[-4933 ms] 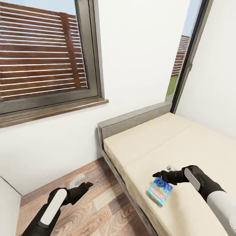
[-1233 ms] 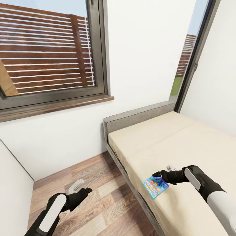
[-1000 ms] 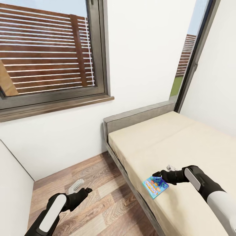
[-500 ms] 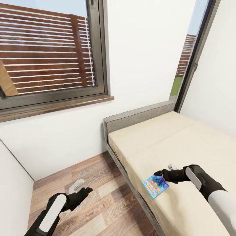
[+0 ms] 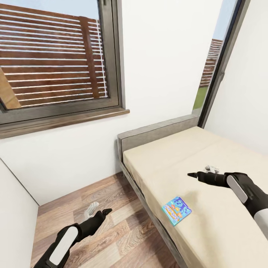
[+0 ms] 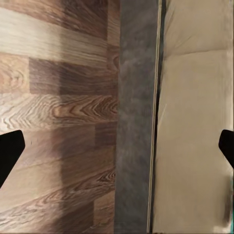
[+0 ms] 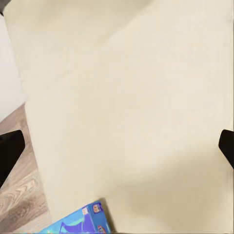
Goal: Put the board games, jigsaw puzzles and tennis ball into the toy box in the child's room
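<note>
Item 1: board game, small light-blue cartoon box. Lies flat on bed at the mattress's near long edge, floor side, one corner just at the edge. Free of both grippers. In right wrist view a corner of it shows by the mattress edge.

Item 2: right gripper. Held above mattress mid-area, well apart from the game box, toward the headboard end. Fingers spread, nothing between them; in right wrist view the two dark tips sit at opposite frame sides w/ bare mattress between.

Item 3: left gripper. High over wood-plank floor beside the bed. Fingers spread, empty; in left wrist view the tips sit wide apart, w/ floor, grey bed frame and mattress edge between.

Item 4: bed. Beige mattress in two sections, grey padded headboard against white wall.

Item 5: surroundings. Window w/ brown slatted fence outside, dark sill under it; tall narrow window at bed's far corner; white panel at head view's left edge.
</note>
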Robot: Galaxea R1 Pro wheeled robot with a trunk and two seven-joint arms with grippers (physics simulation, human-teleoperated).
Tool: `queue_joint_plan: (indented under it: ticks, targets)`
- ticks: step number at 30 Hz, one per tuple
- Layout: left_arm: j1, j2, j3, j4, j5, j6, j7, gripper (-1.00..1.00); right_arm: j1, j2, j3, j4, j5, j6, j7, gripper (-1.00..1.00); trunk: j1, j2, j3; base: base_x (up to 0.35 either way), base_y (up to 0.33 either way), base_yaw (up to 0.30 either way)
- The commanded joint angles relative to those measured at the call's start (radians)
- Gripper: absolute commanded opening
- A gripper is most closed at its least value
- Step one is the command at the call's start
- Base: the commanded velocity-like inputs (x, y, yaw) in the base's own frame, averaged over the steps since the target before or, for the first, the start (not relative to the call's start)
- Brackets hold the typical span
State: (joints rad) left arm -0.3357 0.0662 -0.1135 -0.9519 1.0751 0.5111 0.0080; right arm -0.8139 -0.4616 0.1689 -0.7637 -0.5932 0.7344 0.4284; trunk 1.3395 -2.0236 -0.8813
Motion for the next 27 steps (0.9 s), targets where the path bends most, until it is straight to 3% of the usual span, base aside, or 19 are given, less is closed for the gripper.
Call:
queue_joint_plan:
  ticks: [1,3,4,6,9,11,14,19,27]
  targets:
    - [-0.001,0.001,-0.002,0.001,0.004,0.001,-0.001,1.00,-0.001,-0.001,0.002,-0.001,0.000,0.002,0.002,1.00,0.000,0.000,-0.001,0.000,0.000,0.000]
    - [-0.025,-0.003,-0.004,0.074,0.003,-0.042,-0.093,1.00,-0.001,-0.012,-0.048,-0.035,-0.001,-0.007,-0.023,1.00,0.000,0.000,-0.001,0.000,0.000,0.000]
    - [-0.025,-0.003,-0.004,0.074,0.003,-0.042,-0.093,1.00,-0.001,-0.012,-0.048,-0.035,-0.001,-0.007,-0.023,1.00,0.000,0.000,-0.001,0.000,0.000,0.000]
    - [-0.058,-0.009,-0.007,0.157,0.002,-0.079,-0.173,1.00,0.003,-0.019,-0.098,-0.071,0.000,-0.014,-0.051,1.00,0.000,0.000,-0.001,0.000,0.000,0.000]
    - [-0.076,-0.014,-0.011,0.200,-0.002,-0.093,-0.208,1.00,0.007,-0.021,-0.120,-0.091,0.001,-0.016,-0.065,1.00,0.000,0.000,-0.001,0.000,0.000,0.000]
    - [-0.115,-0.029,-0.026,0.285,-0.020,-0.116,-0.267,1.00,0.021,-0.025,-0.154,-0.134,0.001,-0.020,-0.093,1.00,0.000,0.000,-0.001,0.000,0.000,0.000]
    - [-0.134,-0.037,-0.035,0.325,-0.034,-0.127,-0.293,1.00,0.031,-0.026,-0.167,-0.157,0.002,-0.022,-0.106,1.00,0.000,0.000,-0.001,0.000,0.000,0.000]
    - [-0.202,-0.074,-0.059,0.462,-0.086,-0.173,-0.381,1.00,0.075,-0.029,-0.201,-0.257,0.002,-0.025,-0.153,1.00,0.000,0.000,-0.001,0.000,0.000,0.000]
    - [-0.256,-0.109,-0.067,0.600,-0.113,-0.231,-0.461,1.00,0.152,-0.022,-0.238,-0.409,0.002,-0.023,-0.214,1.00,0.000,0.000,-0.001,0.000,0.000,0.000]
